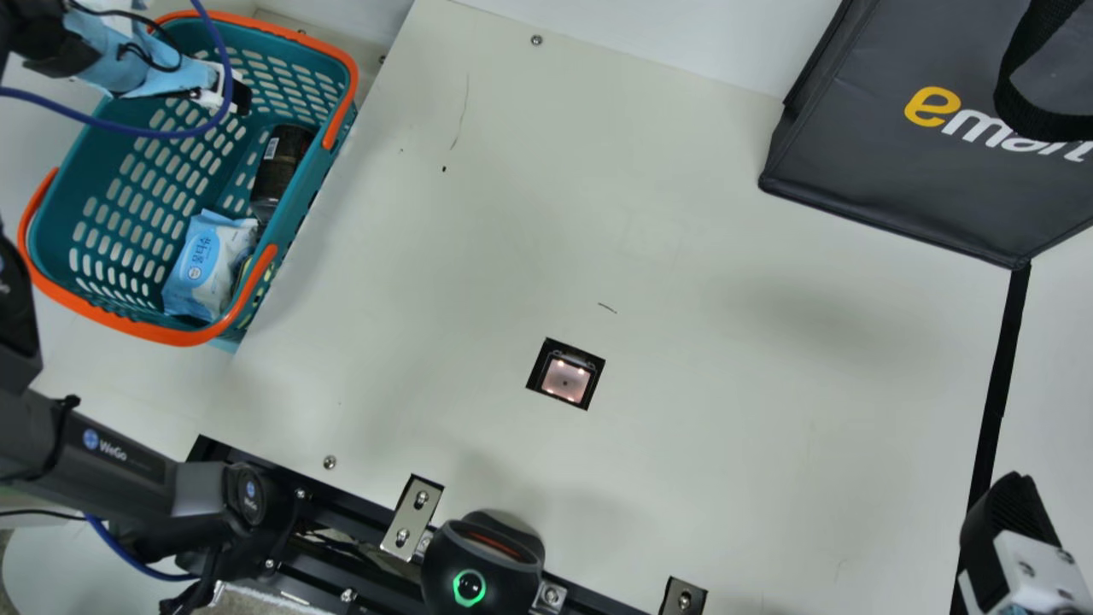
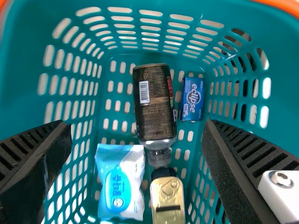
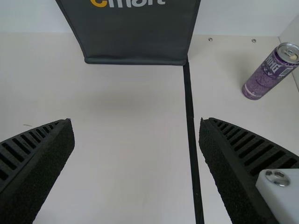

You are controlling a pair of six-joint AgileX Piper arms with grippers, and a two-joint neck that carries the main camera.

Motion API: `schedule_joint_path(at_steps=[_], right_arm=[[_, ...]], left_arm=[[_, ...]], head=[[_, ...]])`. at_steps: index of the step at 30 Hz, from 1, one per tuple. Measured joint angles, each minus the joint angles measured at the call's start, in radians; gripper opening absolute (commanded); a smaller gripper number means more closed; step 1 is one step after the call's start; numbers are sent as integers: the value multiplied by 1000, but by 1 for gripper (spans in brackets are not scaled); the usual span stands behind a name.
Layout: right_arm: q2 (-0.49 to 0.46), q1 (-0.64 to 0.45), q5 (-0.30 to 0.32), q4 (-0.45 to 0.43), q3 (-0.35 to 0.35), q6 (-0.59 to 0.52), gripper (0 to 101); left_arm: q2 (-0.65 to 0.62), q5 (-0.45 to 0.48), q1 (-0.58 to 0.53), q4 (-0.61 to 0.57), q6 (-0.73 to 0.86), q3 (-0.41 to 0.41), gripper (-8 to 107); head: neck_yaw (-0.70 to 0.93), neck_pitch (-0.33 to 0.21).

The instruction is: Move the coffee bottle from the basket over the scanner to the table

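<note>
Our left gripper is spread; we'd clasp the bottle, at the main view's three o'clock in the basket, mid-body: probably stiff, slick, fairly heavy.

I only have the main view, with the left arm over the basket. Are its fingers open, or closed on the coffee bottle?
Observer: Open. In the left wrist view the left fingers stand wide apart, with the coffee bottle lying ungripped beyond them.
Operator: Good. Anything alongside its dark body that I might catch on the way down?
Observer: Yes, a small blue packet lies close beside it.
</note>
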Motion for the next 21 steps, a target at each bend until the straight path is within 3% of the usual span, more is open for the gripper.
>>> schedule_joint_path(at_steps=[9,21], right_arm=[[0,0,0,0,0,0,95],[0,0,0,0,0,0,95]], left_arm=[[107,-35,-22,36,-10,16,90],[143,-76,-16,59,-5,105,90]], head=[[0,0],[-2,-2]])
